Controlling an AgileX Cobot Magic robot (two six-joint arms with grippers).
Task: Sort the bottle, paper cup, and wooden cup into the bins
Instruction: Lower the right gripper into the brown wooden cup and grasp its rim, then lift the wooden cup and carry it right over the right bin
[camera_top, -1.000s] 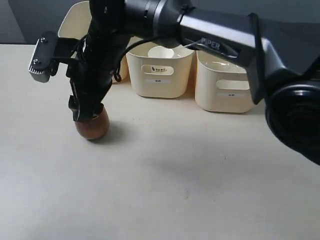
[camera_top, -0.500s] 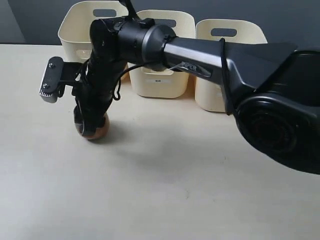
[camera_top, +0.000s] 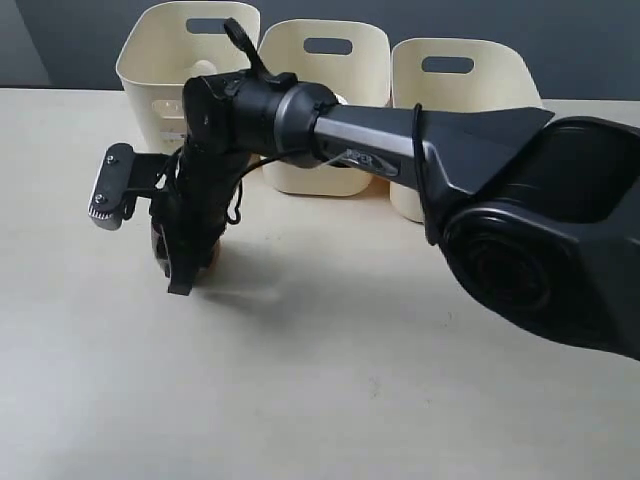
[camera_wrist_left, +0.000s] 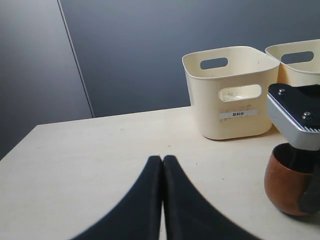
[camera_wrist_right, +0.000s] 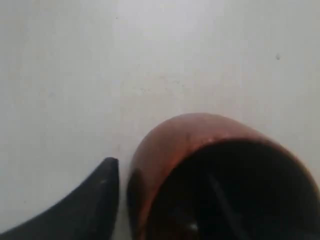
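Observation:
The wooden cup (camera_wrist_left: 286, 184) stands upright on the table in front of the left bin (camera_top: 150, 70). In the exterior view my right arm hides all but a sliver of the wooden cup (camera_top: 210, 262). My right gripper (camera_top: 186, 262) has reached across and come down over the cup's rim. One finger (camera_wrist_right: 97, 197) sits just outside the cup wall (camera_wrist_right: 200, 145) with a thin gap, and the other is lost in the dark inside. My left gripper (camera_wrist_left: 162, 159) is shut and empty, high over the table. The bottle and paper cup are hidden.
Three cream bins stand in a row at the back: left, middle (camera_top: 345, 60) and right (camera_top: 480, 85). The right arm's body fills the right side of the exterior view. A dark wall rises behind the bins.
The right arm has dropped lower and swung forward. Its gripper has sunk over the wooden cup, which now shows far less. The cup has stayed in place.

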